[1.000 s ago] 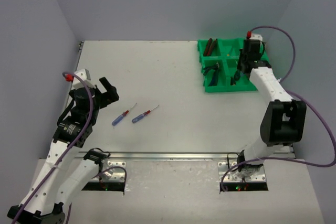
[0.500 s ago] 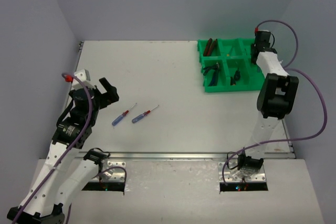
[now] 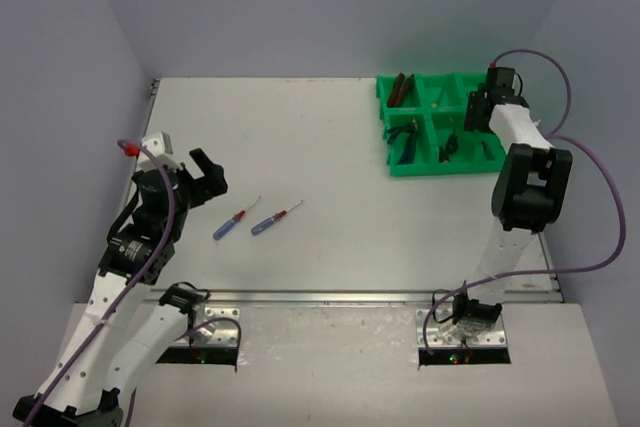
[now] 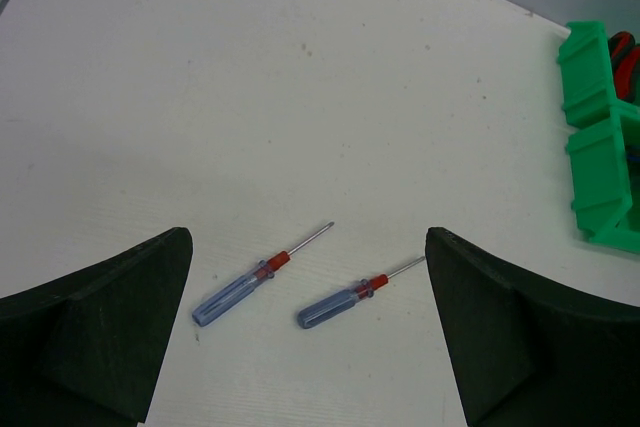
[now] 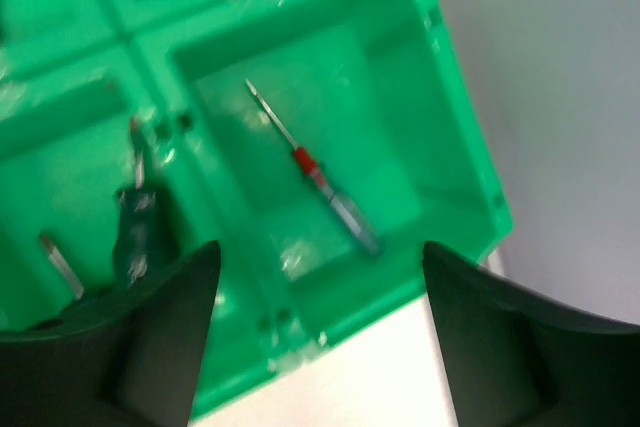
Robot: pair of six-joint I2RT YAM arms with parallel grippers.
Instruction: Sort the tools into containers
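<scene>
Two blue-handled screwdrivers with red collars (image 3: 236, 219) (image 3: 275, 217) lie side by side on the table, seen up close in the left wrist view (image 4: 250, 282) (image 4: 350, 299). My left gripper (image 3: 205, 175) (image 4: 310, 347) hovers open just short of them, holding nothing. The green container tray (image 3: 440, 127) stands at the far right. My right gripper (image 3: 478, 112) (image 5: 320, 347) hangs open over its right end. Below it a blue-handled screwdriver (image 5: 325, 182) lies loose in a corner compartment.
Red-black pliers (image 3: 400, 89) fill the tray's far-left compartment, blue-handled pliers (image 3: 405, 137) the near-left one. A dark-handled tool (image 3: 450, 145) (image 5: 135, 227) sits in the near-middle one. The tray's rim (image 4: 600, 147) shows at the right of the left wrist view. Walls close in left and right.
My right gripper has opened and let the blue-handled screwdriver drop into the tray's corner compartment, after swinging toward the tray's far right end. The left arm has not moved.
</scene>
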